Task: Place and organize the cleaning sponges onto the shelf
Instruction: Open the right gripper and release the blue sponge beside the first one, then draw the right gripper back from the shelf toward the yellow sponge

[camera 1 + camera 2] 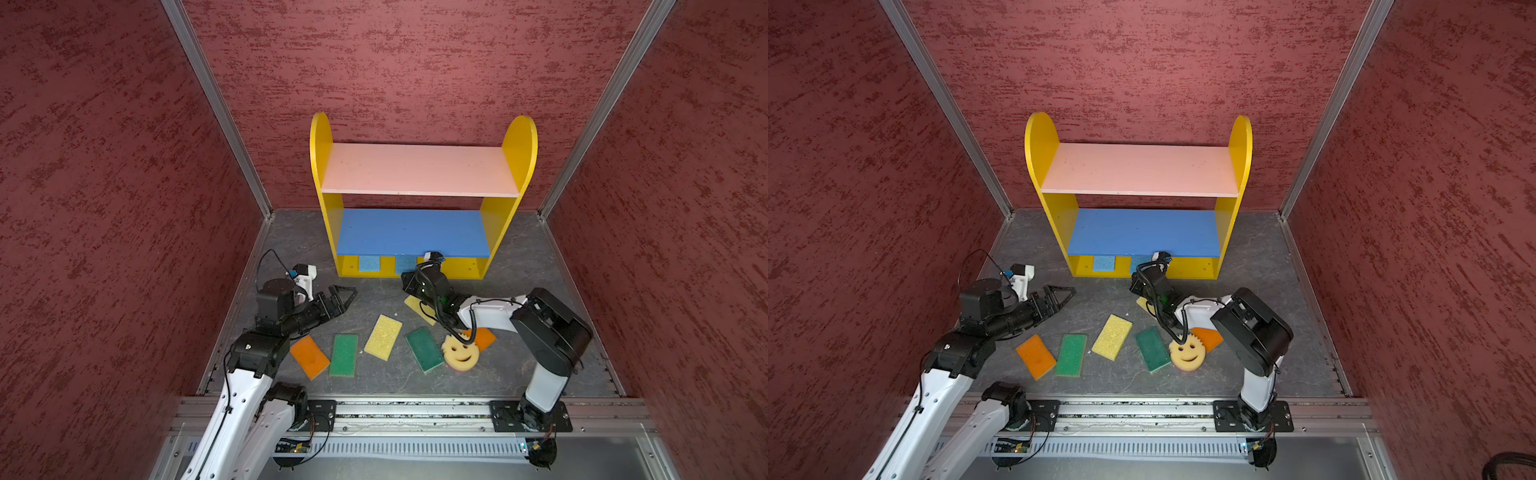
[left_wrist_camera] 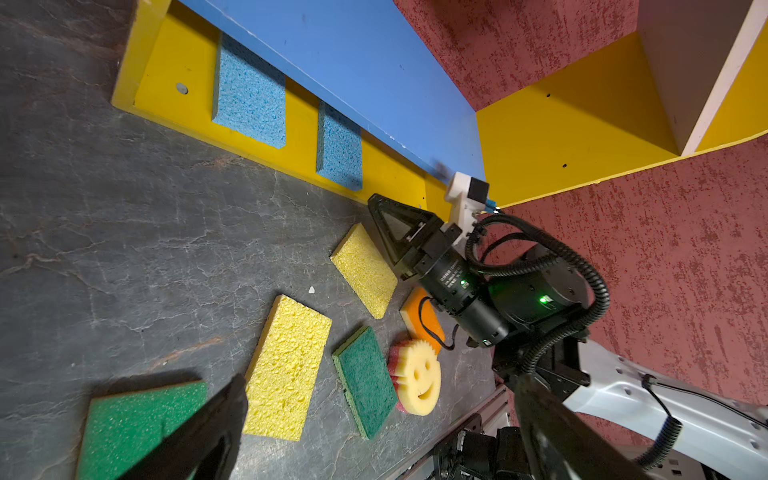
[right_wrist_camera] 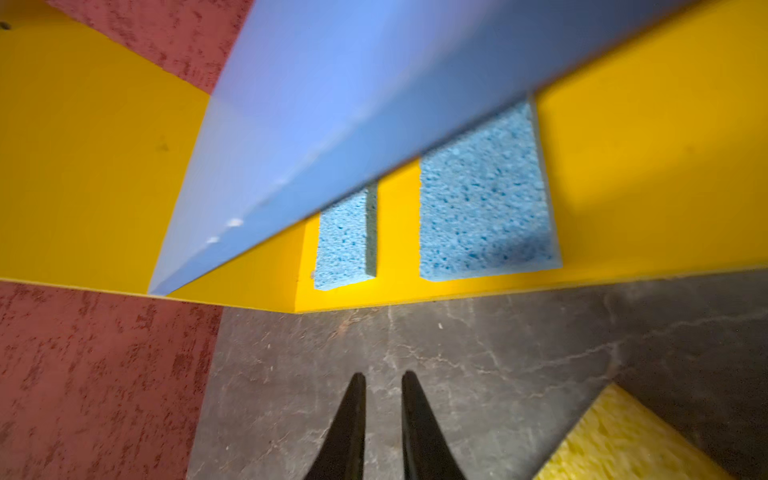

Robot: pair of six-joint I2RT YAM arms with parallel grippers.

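Observation:
The shelf [image 1: 509, 220] stands against the back wall with a pink top board [image 1: 415, 168] and a blue middle board [image 1: 411, 232]. Two blue sponges [image 1: 369, 264] [image 1: 405, 264] lie side by side on its yellow base. My right gripper [image 3: 383, 376] hovers just in front of that base, open a little, with only floor between its fingers. Several sponges lie on the grey floor: orange [image 1: 309, 356], green [image 1: 344, 354], yellow [image 1: 383, 336], dark green [image 1: 424, 348], a round smiley [image 1: 460, 352], another orange [image 1: 484, 337] and another yellow [image 1: 417, 308] under the right arm. My left gripper [image 1: 345, 297] hangs wide open and empty, over the floor's left part.
Red textured walls close in the left, back and right sides. An aluminium rail [image 1: 415, 411] carrying both arm bases runs along the front edge. The right arm's elbow [image 1: 548, 328] rises over the floor's right part.

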